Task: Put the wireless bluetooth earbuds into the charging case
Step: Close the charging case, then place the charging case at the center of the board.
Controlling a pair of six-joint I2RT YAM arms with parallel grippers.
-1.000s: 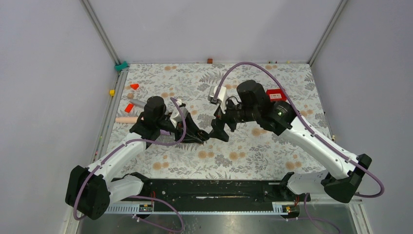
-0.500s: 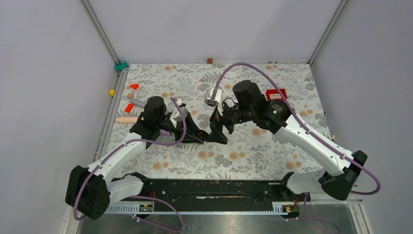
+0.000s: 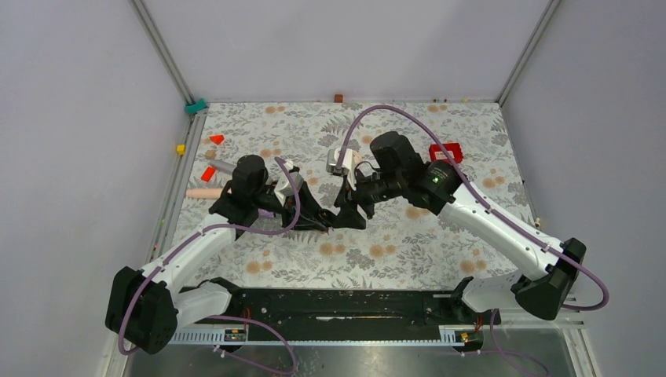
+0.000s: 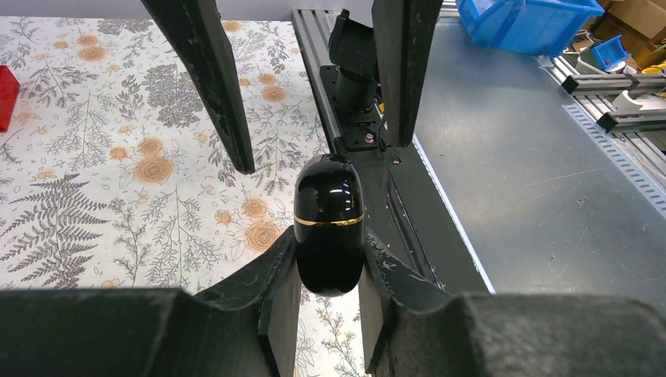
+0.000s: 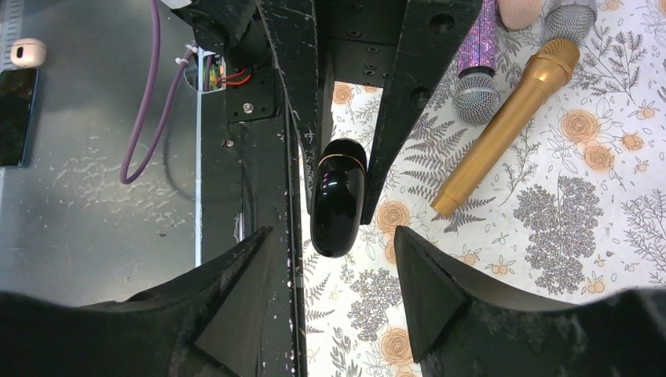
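The charging case (image 4: pixel 328 220) is a glossy black pebble with a thin gold band. My left gripper (image 4: pixel 328 275) is shut on its lower half and holds it above the table. In the right wrist view the case (image 5: pixel 338 204) sticks out from between the left fingers (image 5: pixel 302 78). My right gripper (image 5: pixel 334 236) is open, and its tips stand either side of the case's free end without touching it. In the top view the two grippers, left (image 3: pixel 320 220) and right (image 3: pixel 349 214), meet tip to tip at mid-table. No earbuds are in view.
A gold microphone (image 5: pixel 510 126) and a glittery purple one (image 5: pixel 475 71) lie on the floral cloth beyond the case. A red box (image 3: pixel 445 151) lies at back right. Red blocks (image 3: pixel 208 173) and a cream-pink cylinder (image 3: pixel 200 193) lie at left. The black rail (image 3: pixel 345 302) runs along the near edge.
My right arm has moved left toward the left gripper, bringing its open fingers up to the case's free end. The left arm has held still with the case.
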